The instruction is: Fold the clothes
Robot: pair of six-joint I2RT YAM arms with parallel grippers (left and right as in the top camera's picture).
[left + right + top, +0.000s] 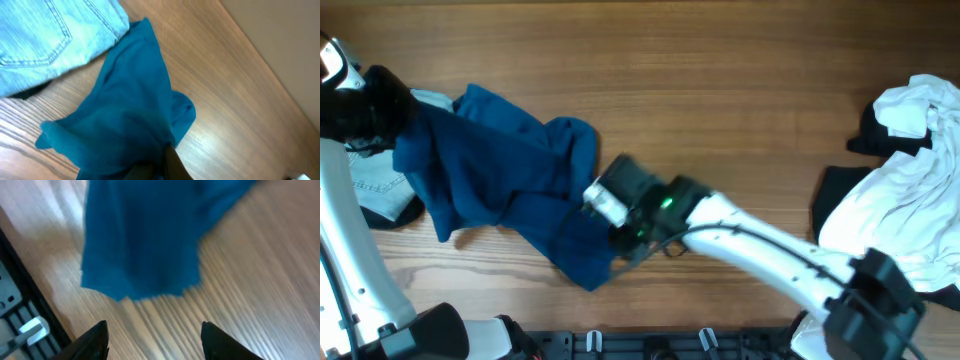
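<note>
The clothes lie in two groups. A deep-blue shirt (510, 185) sprawls crumpled at centre left, partly over a light-blue denim piece (375, 185). My left gripper (385, 110) is at the shirt's upper left end, shut on the blue fabric; in its wrist view the shirt (125, 115) drapes from the dark fingers (172, 167), with the denim (50, 35) behind. My right gripper (605, 200) is at the shirt's right side. It stands open (155, 335) over bare wood with nothing between its fingers, and the shirt's hem (145, 240) lies just ahead.
A white garment (910, 190) is heaped over black garments (835, 195) at the table's right edge. A black rail (650, 345) with fittings runs along the front edge and shows close to the right gripper's left side (20, 315). Bare wood (740, 90) spans the middle and back.
</note>
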